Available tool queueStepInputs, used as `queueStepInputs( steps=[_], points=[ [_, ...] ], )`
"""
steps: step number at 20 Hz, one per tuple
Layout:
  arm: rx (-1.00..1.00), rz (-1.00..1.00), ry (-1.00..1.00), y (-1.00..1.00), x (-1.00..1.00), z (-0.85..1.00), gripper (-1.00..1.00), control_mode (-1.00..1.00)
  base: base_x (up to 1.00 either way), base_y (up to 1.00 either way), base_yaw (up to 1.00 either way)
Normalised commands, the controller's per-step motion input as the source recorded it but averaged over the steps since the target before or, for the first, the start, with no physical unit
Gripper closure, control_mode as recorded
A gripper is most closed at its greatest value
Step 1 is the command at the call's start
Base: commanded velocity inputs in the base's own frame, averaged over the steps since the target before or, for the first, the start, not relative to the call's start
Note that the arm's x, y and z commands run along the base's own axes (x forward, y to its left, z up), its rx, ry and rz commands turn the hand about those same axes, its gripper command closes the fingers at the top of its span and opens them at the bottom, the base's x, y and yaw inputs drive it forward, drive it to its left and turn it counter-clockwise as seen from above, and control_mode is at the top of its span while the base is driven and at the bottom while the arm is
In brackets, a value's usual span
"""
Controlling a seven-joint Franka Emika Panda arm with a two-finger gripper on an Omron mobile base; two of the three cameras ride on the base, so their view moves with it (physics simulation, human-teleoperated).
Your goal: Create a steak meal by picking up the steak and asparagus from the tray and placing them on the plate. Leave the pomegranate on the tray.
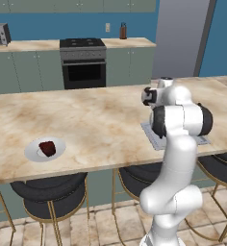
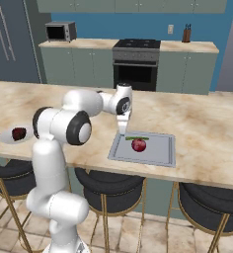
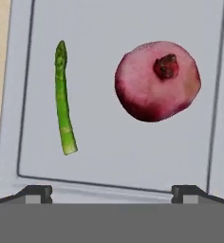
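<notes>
Far to the left on the marble counter (image 1: 96, 120), near its front edge, sits the round plate (image 1: 35, 149), and the dark red-brown steak (image 1: 47, 148) lies on it, a little right of the plate's centre. In the right base view the same plate (image 2: 8, 138) shows at the counter's left end, with the steak (image 2: 19, 133) on it, partly behind the robot's arm.

Well apart from the plate, further right along the front edge, lies the grey tray (image 2: 160, 153). In the left base view the tray (image 1: 153, 133) is mostly hidden behind the arm. The thin green asparagus (image 2: 136, 138) lies flat on the tray near its far rim, and the red pomegranate (image 2: 138, 145) sits just in front of it, close but not clearly touching.

The pincer (image 2: 122, 130) hangs over the tray's far left corner, pointing down, above the tray and touching nothing. Its jaws stand wide apart and hold nothing.

In the hand view the tray (image 3: 109, 166) lies below, the asparagus (image 3: 63, 111) to the left with its tip toward the top, the pomegranate (image 3: 152, 85) to the right with its dark crown facing up, a bare gap between the two. The pincer (image 3: 112, 192) shows its two dark tips spread near the tray's rim.
</notes>
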Motion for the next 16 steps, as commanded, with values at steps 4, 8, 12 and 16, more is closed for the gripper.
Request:
queueStepInputs(
  steps=[4,8,12,16],
  points=[
    [0.0,0.13,-0.01,-0.11,0.34,-0.43,-1.0,-1.0,0.0,0.0,0.0],
    [0.01,0.16,-0.01,-0.1,0.3,-0.4,-1.0,-1.0,0.0,0.0,0.0],
    [0.02,0.11,-0.01,-0.24,0.26,-0.34,-1.0,-1.0,0.0,0.0,0.0],
    [0.0,0.06,-0.02,-0.12,0.24,-0.35,-1.0,-1.0,0.0,0.0,0.0]
  ],
)
